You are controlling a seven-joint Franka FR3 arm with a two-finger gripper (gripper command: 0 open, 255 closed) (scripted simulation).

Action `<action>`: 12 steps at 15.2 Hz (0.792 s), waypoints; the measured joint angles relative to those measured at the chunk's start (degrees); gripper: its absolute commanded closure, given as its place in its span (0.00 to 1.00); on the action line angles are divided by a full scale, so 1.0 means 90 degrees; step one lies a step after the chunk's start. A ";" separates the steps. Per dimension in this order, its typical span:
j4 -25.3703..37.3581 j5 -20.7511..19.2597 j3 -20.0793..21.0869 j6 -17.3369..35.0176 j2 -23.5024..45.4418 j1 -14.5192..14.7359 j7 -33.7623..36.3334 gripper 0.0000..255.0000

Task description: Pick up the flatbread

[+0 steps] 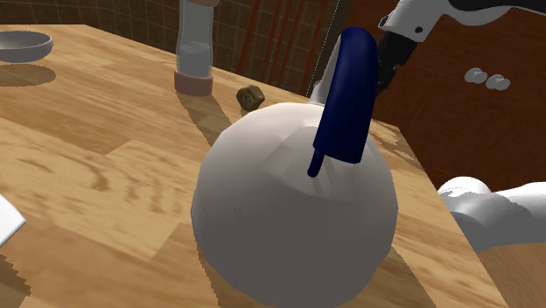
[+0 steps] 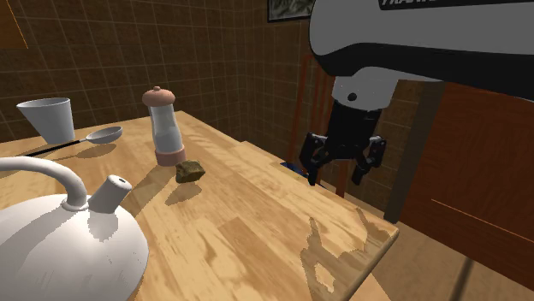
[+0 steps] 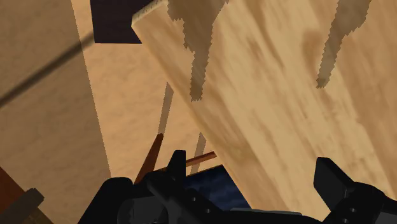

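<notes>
Brown tiled walls and dark wood cabinets close in behind your light wooden bench (image 2: 257, 231). In the second exterior view, a pale cup (image 2: 49, 118) stands at the far left. You cannot see into it from here. Just right of it sits a shallow grey bowl (image 2: 104, 134), and its contents cannot be told either. A tall mill (image 2: 165, 128) with a clear body stands nearer the middle. A big white kettle (image 2: 60, 248) takes up the near left corner.

The flatbread (image 2: 190, 171), a small brown lump, lies on the bench just beside the mill's foot, on its near right and not touching it. From the flatbread, open wood runs right to the bench's edge and on to its near corner.

Your tool (image 2: 335, 178) hangs above that right edge, well apart from the flatbread. Its fingers (image 3: 327, 175) are spread wide with nothing between them. Below it sits a chair's blue seat (image 3: 216, 184).
</notes>
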 measured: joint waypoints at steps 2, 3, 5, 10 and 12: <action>0.0031 0.0053 0.0055 0.0030 0.0041 0.0024 0.0060 0.00; 0.0063 0.0128 0.0128 0.0094 0.0109 0.0057 0.0138 0.00; 0.0187 0.0296 0.0292 0.0197 0.0263 0.0133 0.0319 0.00; 0.0559 0.0736 0.0810 0.0571 0.0766 0.0330 0.0876 0.00; 0.0707 0.0872 0.0999 0.0758 0.0994 0.0390 0.1066 0.00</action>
